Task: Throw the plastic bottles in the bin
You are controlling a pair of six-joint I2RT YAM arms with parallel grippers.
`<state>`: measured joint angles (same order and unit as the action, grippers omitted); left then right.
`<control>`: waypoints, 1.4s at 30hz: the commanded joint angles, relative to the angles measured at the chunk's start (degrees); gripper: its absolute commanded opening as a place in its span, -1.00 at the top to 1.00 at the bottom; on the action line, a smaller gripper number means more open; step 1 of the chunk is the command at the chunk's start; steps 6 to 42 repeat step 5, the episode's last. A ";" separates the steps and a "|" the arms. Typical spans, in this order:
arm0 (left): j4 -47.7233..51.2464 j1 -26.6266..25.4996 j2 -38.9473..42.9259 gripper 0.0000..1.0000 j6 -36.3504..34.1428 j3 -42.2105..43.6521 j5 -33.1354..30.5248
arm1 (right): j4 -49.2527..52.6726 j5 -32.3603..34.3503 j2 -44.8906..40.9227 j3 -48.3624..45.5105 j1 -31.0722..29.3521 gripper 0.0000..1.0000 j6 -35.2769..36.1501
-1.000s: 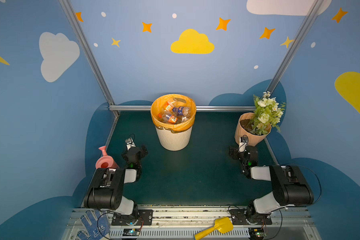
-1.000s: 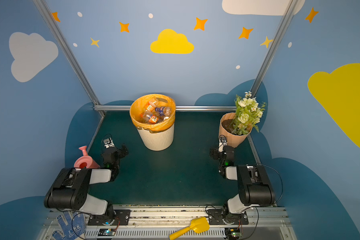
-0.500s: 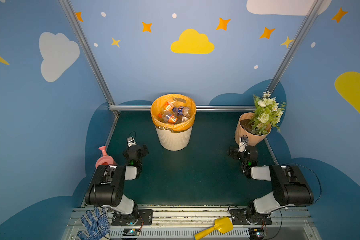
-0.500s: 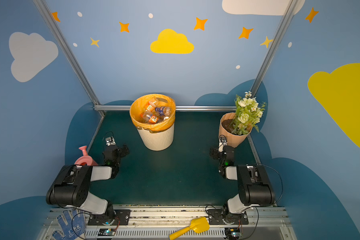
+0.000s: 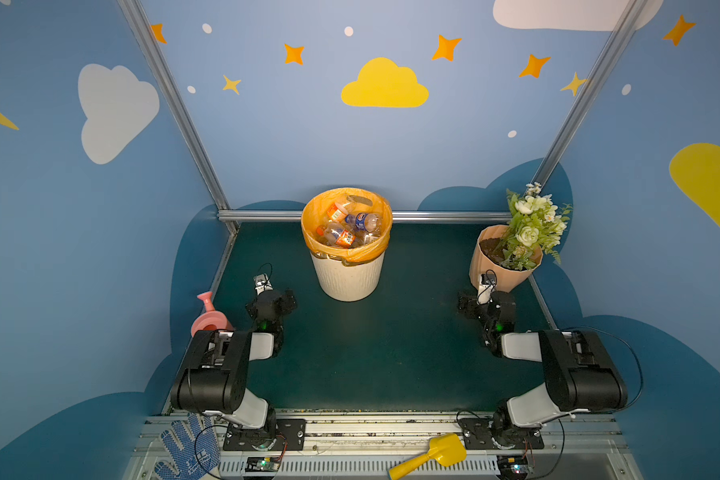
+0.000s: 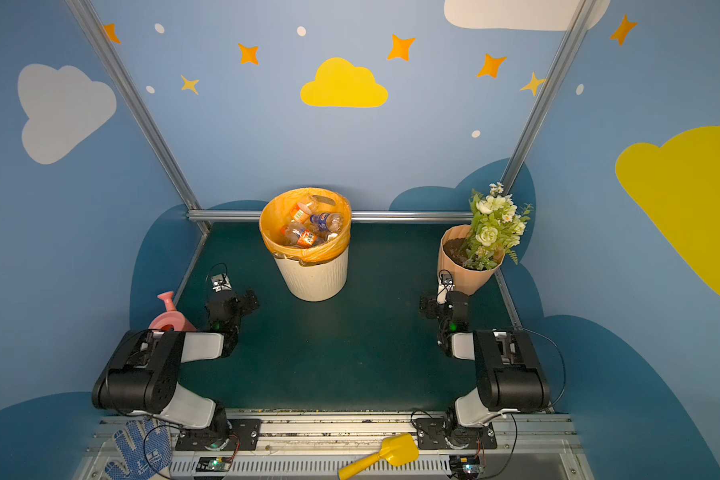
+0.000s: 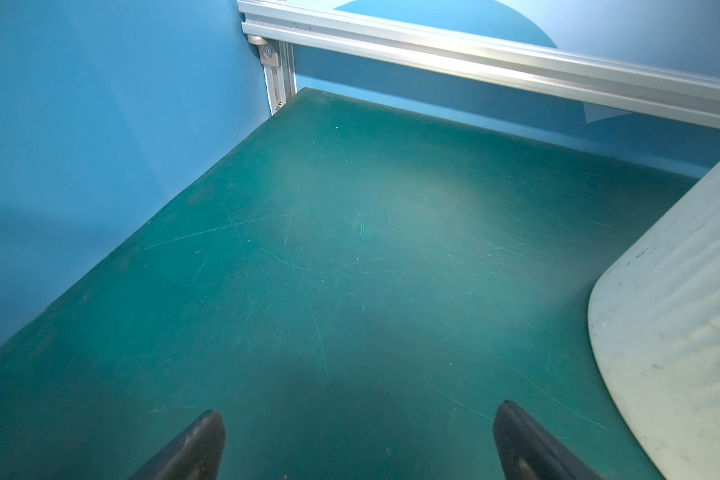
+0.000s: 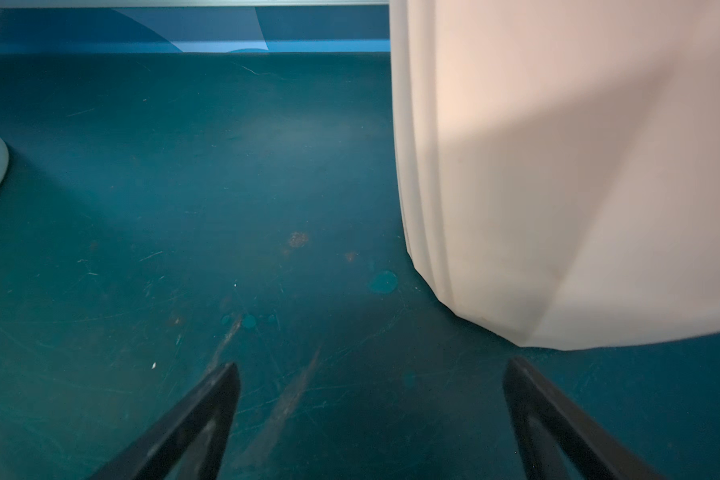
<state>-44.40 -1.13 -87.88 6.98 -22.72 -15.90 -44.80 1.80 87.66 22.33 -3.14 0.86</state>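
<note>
Holding nothing, left gripper point(image 7: 358, 411) and right gripper point(image 8: 373, 365) gaping wide. Risking clipping flower pot point(image 8: 558, 166), crowding right gripper at table's point(image 5: 371, 353) right edge.

A: What's around your cell?

B: You've got matte blue panel walls point(image 5: 292, 137) on three sides. Painted on them: a yellow cloud point(image 5: 384, 85), a pale grey-white cloud point(image 5: 115, 110), orange four-point stars point(image 5: 294, 53), and dark blue hill shapes point(image 5: 512, 187) low down.

A: Frame?

B: Silver aluminium extrusion posts point(image 5: 174, 104) run up both rear corners. A matching horizontal rail point(image 5: 445, 216) runs along the back edge of your dark green table mat point(image 5: 371, 353).

A: Mat condition?

B: Fine pale scratches point(image 7: 308, 266) and a few rusty specks point(image 8: 298, 240). Light's soft and even.
</note>
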 commanded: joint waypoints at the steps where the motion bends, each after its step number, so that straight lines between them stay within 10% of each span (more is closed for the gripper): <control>1: 0.37 0.18 0.64 -1.00 -0.48 -0.57 0.08 | -0.63 -0.66 -0.73 1.14 0.11 -0.94 -0.47; 42: 0.42 0.24 0.68 -1.00 -0.48 -0.57 0.08 | -0.90 -0.67 -0.67 1.02 0.11 -0.94 -0.50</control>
